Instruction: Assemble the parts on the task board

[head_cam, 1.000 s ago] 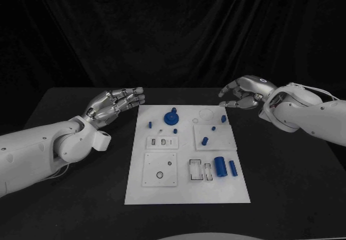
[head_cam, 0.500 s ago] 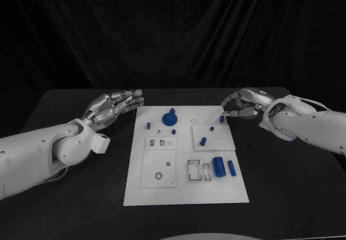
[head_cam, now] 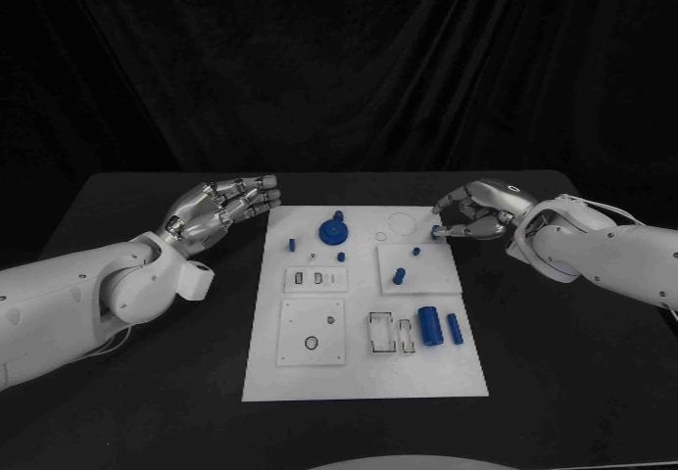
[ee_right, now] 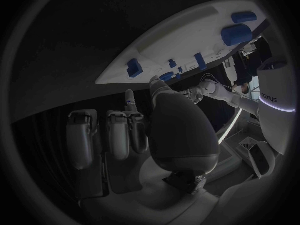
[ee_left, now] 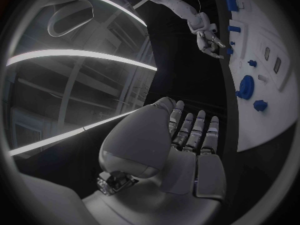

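The white task board [head_cam: 367, 377] lies in the middle of the black table. On it are a blue round piece with a knob [head_cam: 335, 231], several small blue pegs such as one at the far left [head_cam: 294, 243], and two blue cylinders [head_cam: 431, 325] at the near right. My right hand [head_cam: 475, 209] hangs over the board's far right corner, fingers curled down, their tips at a small blue peg [ee_right: 133, 67]. I cannot tell whether they touch it. My left hand [head_cam: 226, 204] hovers beside the far left corner, fingers stretched out, holding nothing. The left wrist view shows the right hand [ee_left: 207, 34] above the board [ee_left: 275, 110].
Raised white plates with slots and holes sit on the board, one at the near left [head_cam: 314, 333] and one at mid right [head_cam: 418, 269]. Bare black table [head_cam: 579, 372] lies on both sides of the board. A dark curtain hangs behind.
My right hand has come down and in toward the board's far right corner, its fingertips now at the small peg there. The left hand has hardly moved.
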Controlling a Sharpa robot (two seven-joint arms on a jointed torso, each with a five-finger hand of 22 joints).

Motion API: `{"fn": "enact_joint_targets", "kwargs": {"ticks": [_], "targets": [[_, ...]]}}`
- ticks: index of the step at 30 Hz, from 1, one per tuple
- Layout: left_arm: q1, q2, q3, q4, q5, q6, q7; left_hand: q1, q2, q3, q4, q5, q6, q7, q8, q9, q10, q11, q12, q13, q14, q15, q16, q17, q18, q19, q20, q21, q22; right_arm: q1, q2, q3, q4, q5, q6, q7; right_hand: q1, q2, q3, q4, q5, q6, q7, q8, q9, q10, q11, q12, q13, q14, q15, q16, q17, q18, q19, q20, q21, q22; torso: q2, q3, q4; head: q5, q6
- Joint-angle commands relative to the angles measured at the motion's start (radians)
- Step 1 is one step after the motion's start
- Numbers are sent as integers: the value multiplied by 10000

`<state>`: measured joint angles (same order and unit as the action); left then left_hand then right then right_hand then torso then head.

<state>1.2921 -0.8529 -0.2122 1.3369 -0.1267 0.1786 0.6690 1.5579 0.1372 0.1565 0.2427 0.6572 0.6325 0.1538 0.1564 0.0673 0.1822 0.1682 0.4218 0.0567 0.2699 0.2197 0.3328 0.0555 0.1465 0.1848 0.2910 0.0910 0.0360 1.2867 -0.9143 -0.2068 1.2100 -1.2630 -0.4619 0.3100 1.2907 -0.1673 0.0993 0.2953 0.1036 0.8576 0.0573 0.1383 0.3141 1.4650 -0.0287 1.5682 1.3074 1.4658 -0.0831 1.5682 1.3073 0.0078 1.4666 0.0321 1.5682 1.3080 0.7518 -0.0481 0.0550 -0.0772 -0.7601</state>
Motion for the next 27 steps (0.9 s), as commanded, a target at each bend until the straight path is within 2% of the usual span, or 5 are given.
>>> {"fn": "enact_joint_targets", "kwargs": {"ticks": [1, 7, 12, 21, 27], "targets": [[-15, 1, 10, 26, 34, 132, 174, -14, -94, 51, -10, 35, -62, 26, 34, -4, -78, 20, 47, -1, -60, -14, -48, -12, -121, -60, 13, -55, -16, -67, 10, 5, -35, 156, -259, 225, 19, -61, -42, -23, -12, 48, 69, 43, 24, 1058, 9, 26, 2633, 1050, -23, 25, 2635, -78, 1042, -54, 26, 2628, 4, -2, 7, -39, 0], [-19, 7, 10, 19, 34, 163, 155, -14, -94, 51, -10, 35, -62, 26, 34, -4, -78, 20, 47, -1, -60, -14, -48, -12, -121, -60, 13, -55, -16, -121, 49, 5, -91, 181, -273, 226, 178, -37, 10, -31, 401, 47, 85, 102, 131, 1058, 30, 26, 2633, 1050, 1, 25, 2635, -78, 1042, -28, 26, 2628, -10, -5, 16, -24, -17], [-25, 1, 10, 19, 34, 182, 140, -14, -94, 51, -10, 35, -62, 26, 34, -4, -78, 20, 47, -1, -60, -14, -48, -12, -121, -60, 13, -55, -16, -152, 79, 5, -131, 188, -257, 206, 377, 11, 64, -41, 1048, 42, 109, 193, 297, 1058, 50, 26, 2633, 1050, 20, 25, 2635, -78, 1042, -8, 26, 2628, -9, -7, 5, -18, -53], [-34, 5, 10, 11, 34, 226, 110, -14, -96, 67, -14, 34, -71, 29, 33, -5, -86, 25, 39, -3, -77, -17, -62, -15, -120, -70, 12, -61, -18, -219, 129, 5, -194, 191, -206, 138, 431, 22, 73, -50, 1219, 9, 129, 219, 357, 1058, 65, 26, 2633, 1050, 28, 25, 2635, -78, 1042, 0, 26, 2628, -8, 11, 15, -67, -74], [-38, 0, 10, 17, 34, 245, 93, -14, -96, 67, -14, 34, -71, 29, 33, -5, -86, 25, 39, -3, -77, -17, -62, -15, -120, -70, 12, -61, -18, -251, 161, 5, -237, 191, -176, 117, 459, 27, 79, -53, 1263, -44, 142, 219, 364, 1058, 73, 26, 2633, 1050, 34, 25, 2635, -78, 1042, 3, 26, 2628, -10, 6, 13, -78, -75]]}}
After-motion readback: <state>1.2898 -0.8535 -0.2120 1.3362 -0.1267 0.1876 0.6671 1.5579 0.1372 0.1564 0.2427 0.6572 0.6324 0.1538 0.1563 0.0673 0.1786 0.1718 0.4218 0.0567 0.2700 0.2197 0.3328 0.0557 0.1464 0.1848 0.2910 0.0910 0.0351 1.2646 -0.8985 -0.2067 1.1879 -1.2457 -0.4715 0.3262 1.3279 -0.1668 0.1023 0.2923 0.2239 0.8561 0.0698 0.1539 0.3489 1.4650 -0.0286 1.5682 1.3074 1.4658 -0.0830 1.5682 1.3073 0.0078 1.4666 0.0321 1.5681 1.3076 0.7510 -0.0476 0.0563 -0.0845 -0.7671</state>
